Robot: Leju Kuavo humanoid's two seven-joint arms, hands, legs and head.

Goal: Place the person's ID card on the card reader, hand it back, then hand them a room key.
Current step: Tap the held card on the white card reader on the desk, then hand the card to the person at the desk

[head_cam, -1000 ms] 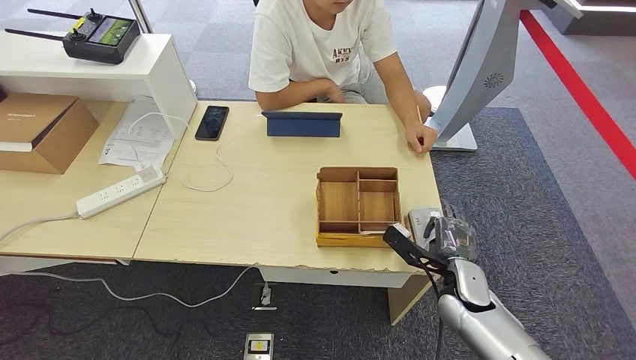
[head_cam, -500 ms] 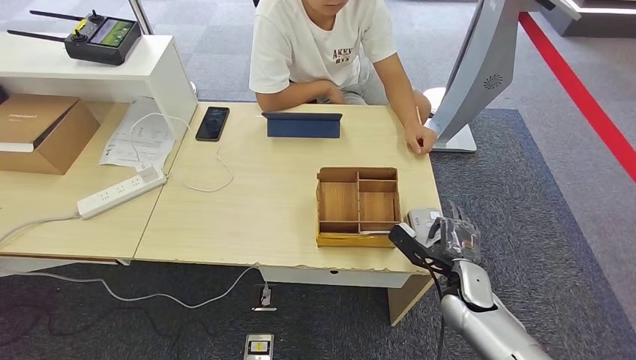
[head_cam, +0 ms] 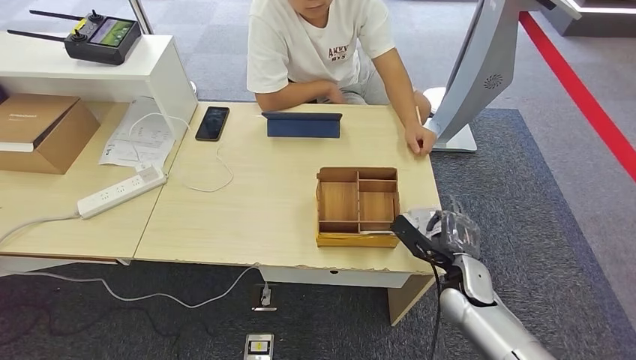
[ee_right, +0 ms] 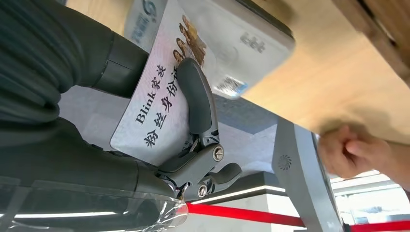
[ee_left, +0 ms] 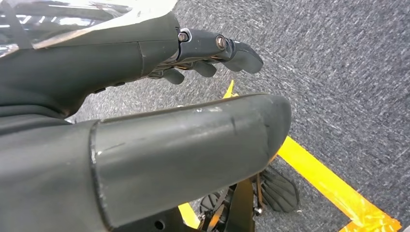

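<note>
The robot's right hand point(ee_right: 159, 145) pinches the ID card point(ee_right: 154, 104) between thumb and fingers, one end of the card lying over the grey card reader point(ee_right: 227, 38) at the table point(head_cam: 262, 202) corner, just beside the wooden tray point(head_cam: 358, 206). The left hand point(ee_left: 145, 121) hangs over grey carpet, fingers loosely extended and holding nothing. Across the table from the tray sits a person point(head_cam: 322, 49), a fist point(head_cam: 420, 139) resting on the table edge, a blue tablet point(head_cam: 302, 124) in front of them
</note>
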